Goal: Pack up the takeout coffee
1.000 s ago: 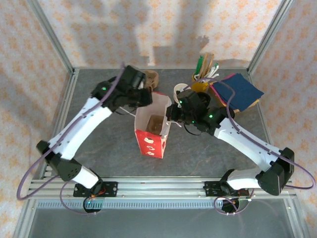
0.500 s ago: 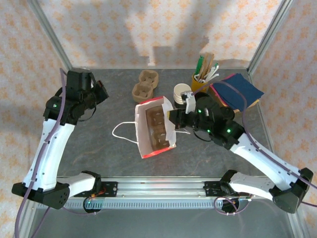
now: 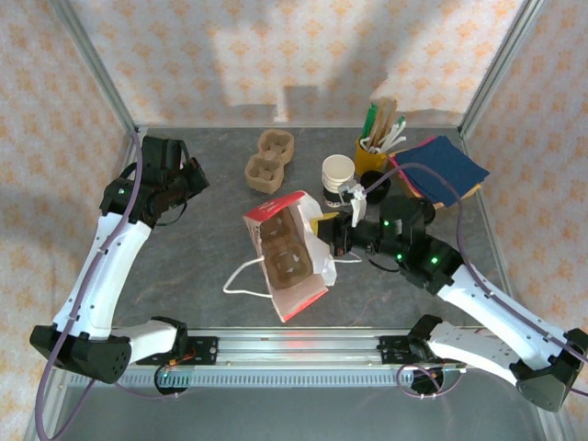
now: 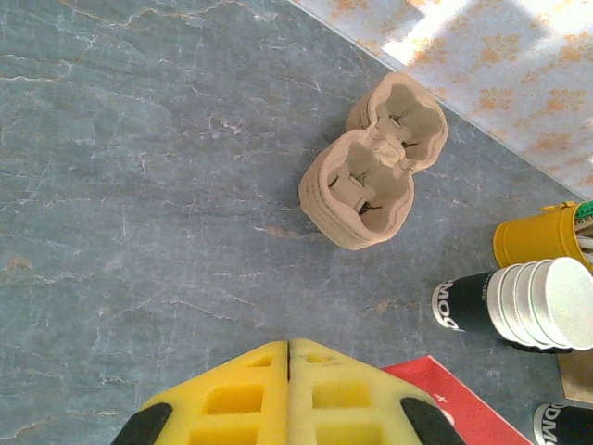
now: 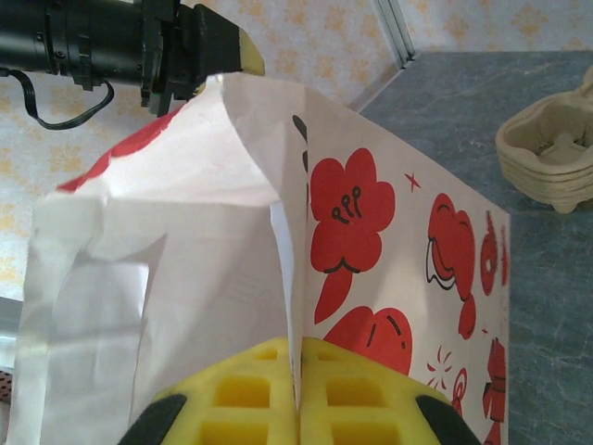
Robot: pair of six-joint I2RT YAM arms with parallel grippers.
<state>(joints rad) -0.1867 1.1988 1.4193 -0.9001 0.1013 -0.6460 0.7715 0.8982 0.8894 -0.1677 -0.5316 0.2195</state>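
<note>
The takeout coffee (image 3: 338, 173), a stack of white cups with a dark cup at the bottom, stands at the back centre and also appears in the left wrist view (image 4: 523, 306). A red-and-white paper bag (image 3: 292, 262) lies tilted mid-table, its mouth towards the camera and a brown carrier (image 3: 285, 250) inside. My right gripper (image 3: 333, 235) is shut on the bag's right wall (image 5: 371, 213), the paper pinched between its yellow pads (image 5: 361, 394). My left gripper (image 3: 188, 175) hovers at the back left, shut and empty (image 4: 288, 348), apart from the bag's red corner (image 4: 445, 399).
A stack of brown moulded carriers (image 3: 269, 162) sits at the back, also seen from the left wrist (image 4: 375, 162). A yellow cup of stirrers and cutlery (image 3: 372, 152) and coloured napkins (image 3: 441, 170) stand at the back right. The bag's white handle loop (image 3: 243, 277) sticks out from the rim.
My left arm let go of the bag and swung to the back left. The right gripper has dragged the bag nearer and tipped it, keeping hold of its wall.
</note>
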